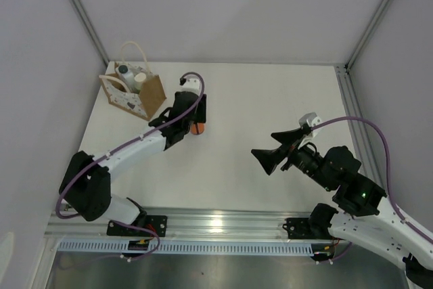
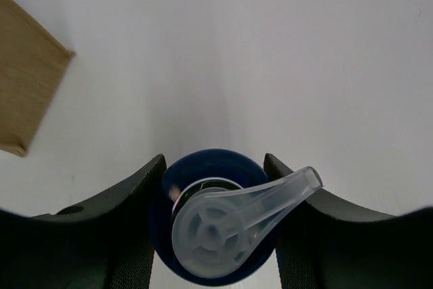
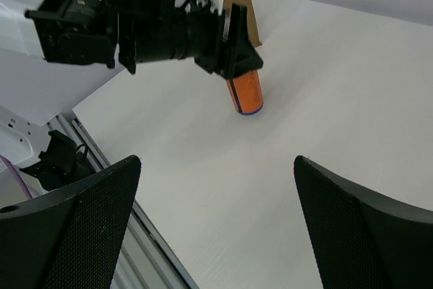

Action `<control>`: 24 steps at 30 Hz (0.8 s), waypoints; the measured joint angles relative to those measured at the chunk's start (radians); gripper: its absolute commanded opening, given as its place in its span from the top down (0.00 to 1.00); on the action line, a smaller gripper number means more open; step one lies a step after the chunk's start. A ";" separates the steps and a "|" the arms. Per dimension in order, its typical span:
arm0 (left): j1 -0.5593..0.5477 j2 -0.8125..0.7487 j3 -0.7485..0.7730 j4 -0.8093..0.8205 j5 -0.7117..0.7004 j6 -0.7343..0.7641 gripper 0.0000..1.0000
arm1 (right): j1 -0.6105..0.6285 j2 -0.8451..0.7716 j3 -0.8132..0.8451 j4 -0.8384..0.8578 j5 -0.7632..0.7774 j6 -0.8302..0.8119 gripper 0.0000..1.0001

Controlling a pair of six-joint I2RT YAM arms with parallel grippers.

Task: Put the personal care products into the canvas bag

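Two bottles (image 1: 124, 72) in canvas bag (image 1: 153, 97); one orange bottle (image 3: 247, 93) (left gripper (image 1: 195, 116) astride).

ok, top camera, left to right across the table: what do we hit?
bag → orange bottle → right tool

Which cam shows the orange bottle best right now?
Right wrist: the orange bottle stands in side view, body clear under the left gripper. Left wrist shows only its blue cap and clear pump from above; top external, just an orange sliver by the gripper.
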 measured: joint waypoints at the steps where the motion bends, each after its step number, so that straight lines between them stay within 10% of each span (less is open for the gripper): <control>1: 0.005 0.000 0.047 -0.027 -0.011 0.006 1.00 | 0.000 0.004 0.000 0.000 0.000 0.000 0.01; 24: 0.469 0.342 1.107 -0.275 -0.192 0.247 1.00 | 0.001 0.009 0.000 -0.014 -0.004 0.002 0.01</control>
